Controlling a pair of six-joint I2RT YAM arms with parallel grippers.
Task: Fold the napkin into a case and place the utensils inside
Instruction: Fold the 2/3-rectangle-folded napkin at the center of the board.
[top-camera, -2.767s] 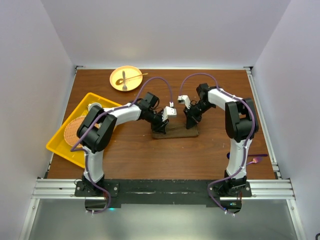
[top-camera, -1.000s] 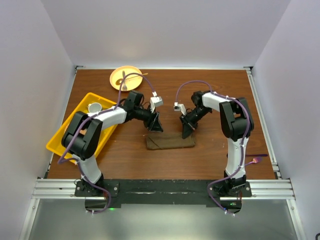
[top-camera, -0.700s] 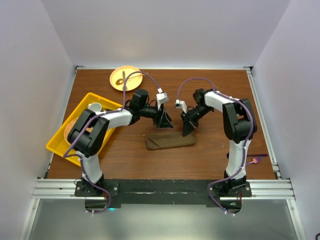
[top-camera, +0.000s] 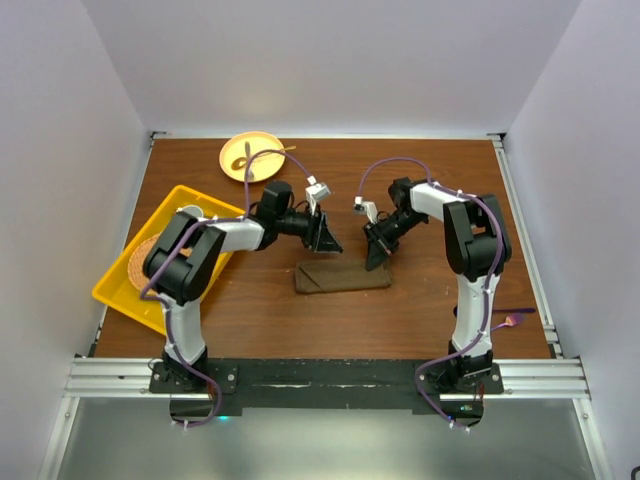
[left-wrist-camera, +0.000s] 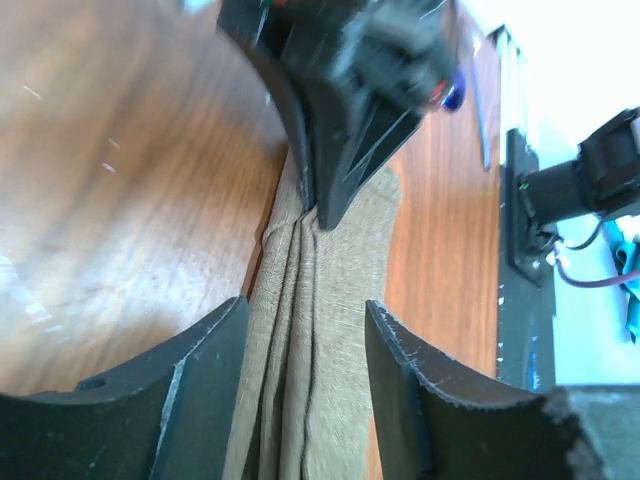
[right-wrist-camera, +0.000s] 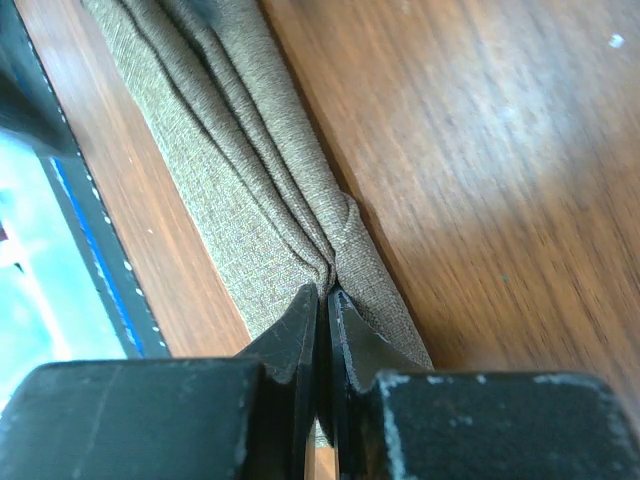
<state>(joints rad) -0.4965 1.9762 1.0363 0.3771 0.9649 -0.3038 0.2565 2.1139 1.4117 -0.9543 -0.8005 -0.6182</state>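
walls (top-camera: 330, 60): pale lilac | table (top-camera: 250, 320): brown wood | front rail (top-camera: 330, 376): metal

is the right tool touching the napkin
Touching. The right wrist view shows the right tool shut on a pinched ridge of the napkin.

You are working in a robot test cell, a lab rig rather than a home. Plain white walls (top-camera: 330, 70) box in the wooden table (top-camera: 250, 310) on three sides around your tools. Behind both arms, their bases are bolted to a black strip (top-camera: 320, 372) on an aluminium rail (top-camera: 110, 378). Loose purple cables (top-camera: 385, 165) loop over the left gripper (top-camera: 325, 238) and the right gripper (top-camera: 376, 257). The tableware looks staged: a yellow tray (top-camera: 110, 295) well out to the left gripper's left, a yellow plate (top-camera: 228, 160) beyond it, and one folded napkin (top-camera: 342, 279) beneath both tools.
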